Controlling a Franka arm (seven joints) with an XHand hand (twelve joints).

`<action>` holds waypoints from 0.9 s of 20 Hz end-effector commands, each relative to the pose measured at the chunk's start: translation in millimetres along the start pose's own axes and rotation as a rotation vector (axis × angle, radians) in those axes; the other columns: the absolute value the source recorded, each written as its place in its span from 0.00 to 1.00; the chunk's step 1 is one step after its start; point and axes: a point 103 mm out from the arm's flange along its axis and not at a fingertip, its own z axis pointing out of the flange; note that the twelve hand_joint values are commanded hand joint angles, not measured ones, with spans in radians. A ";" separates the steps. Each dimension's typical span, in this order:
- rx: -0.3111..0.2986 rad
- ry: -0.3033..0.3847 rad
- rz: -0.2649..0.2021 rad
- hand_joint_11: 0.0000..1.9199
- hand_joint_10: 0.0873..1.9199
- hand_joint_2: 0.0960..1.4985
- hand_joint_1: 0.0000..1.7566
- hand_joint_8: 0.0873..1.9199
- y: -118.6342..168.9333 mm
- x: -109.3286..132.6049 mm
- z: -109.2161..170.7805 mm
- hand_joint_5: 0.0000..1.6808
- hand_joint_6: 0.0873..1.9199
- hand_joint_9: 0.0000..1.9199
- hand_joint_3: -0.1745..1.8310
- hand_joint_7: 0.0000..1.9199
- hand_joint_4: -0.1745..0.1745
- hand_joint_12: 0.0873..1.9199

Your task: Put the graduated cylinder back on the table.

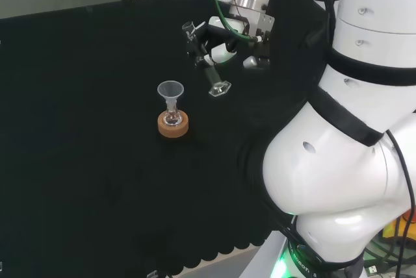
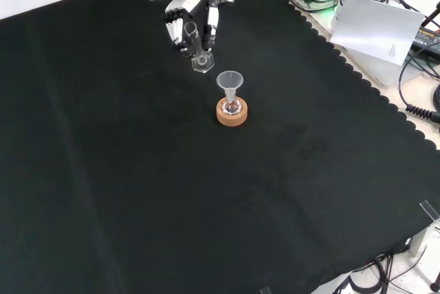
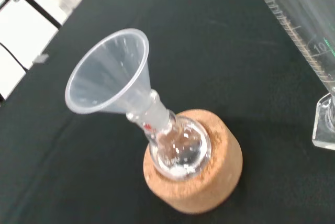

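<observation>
You have one graduated cylinder (image 1: 205, 57) in play, a slim clear tube with printed scale marks and a flat hexagonal foot. In the head view its long axis leans: the open mouth sits up and to the left, the foot down and to the right, low over the black cloth (image 1: 78, 161); the foot does not touch the cloth. In the front view the same cylinder (image 2: 196, 47) looks closer to upright, mouth up, foot at the bottom, hanging in the hand above the cloth, just far-left of the funnel. The hand (image 2: 185, 16), black and white, comes in from the top of the front view with its fingers curled round the upper part of the tube, clamped on it. Near it you have one round-bottomed flask (image 1: 172, 119) of clear glass, seated upright in one cork ring (image 1: 173, 125), a thick tan, grainy stand. One clear plastic funnel (image 1: 171, 91), a smooth cone with a short stem, sits in the flask's neck with its wide mouth up. In the wrist view the funnel (image 3: 110, 75) leans a little off the flask's axis, the flask bulb (image 3: 178, 148) looks clear, with the cork showing through, and the cylinder's foot (image 3: 325, 124) hangs beside the cork ring (image 3: 204, 182), apart from it.
</observation>
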 end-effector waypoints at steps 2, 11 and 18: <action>-0.130 0.062 -0.042 0.63 0.00 0.71 0.72 0.47 24.1 -16.8 10.7 0.59 0.48 0.80 0.09 0.54 0.00 0.36; -0.219 0.095 -0.080 0.63 0.00 0.71 0.72 0.47 42.8 -27.5 28.8 0.59 0.48 0.80 0.09 0.54 0.00 0.36; -0.284 0.102 -0.083 0.62 0.00 0.72 0.72 0.47 53.4 -34.8 43.5 0.59 0.48 0.80 0.09 0.54 0.00 0.36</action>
